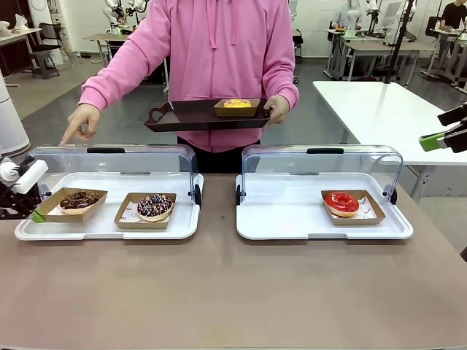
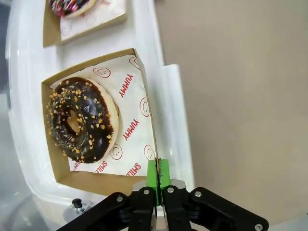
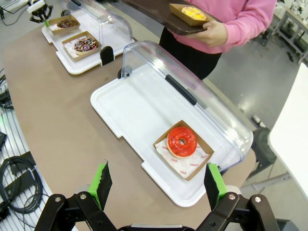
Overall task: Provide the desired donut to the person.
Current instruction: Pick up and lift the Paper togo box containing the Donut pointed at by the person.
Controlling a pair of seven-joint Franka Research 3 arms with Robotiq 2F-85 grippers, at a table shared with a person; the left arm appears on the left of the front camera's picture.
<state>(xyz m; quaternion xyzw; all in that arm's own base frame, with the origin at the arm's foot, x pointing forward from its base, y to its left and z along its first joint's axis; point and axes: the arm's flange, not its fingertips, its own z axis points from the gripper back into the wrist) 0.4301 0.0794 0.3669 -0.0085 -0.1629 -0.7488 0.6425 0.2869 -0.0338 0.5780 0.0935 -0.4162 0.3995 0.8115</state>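
Brown table (image 1: 219, 292) | left tool (image 2: 158, 174) pinching tray (image 2: 91, 179) of nut-topped chocolate donut (image 2: 79, 120) | right tool (image 3: 158, 178) spread

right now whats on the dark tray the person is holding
A cardboard boat with a yellow-topped donut sits on the tray. Its walls hide the donut's lower part; the person's hand covers one end of the tray.

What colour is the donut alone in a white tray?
The donut is bright red, clearest in the right wrist view.
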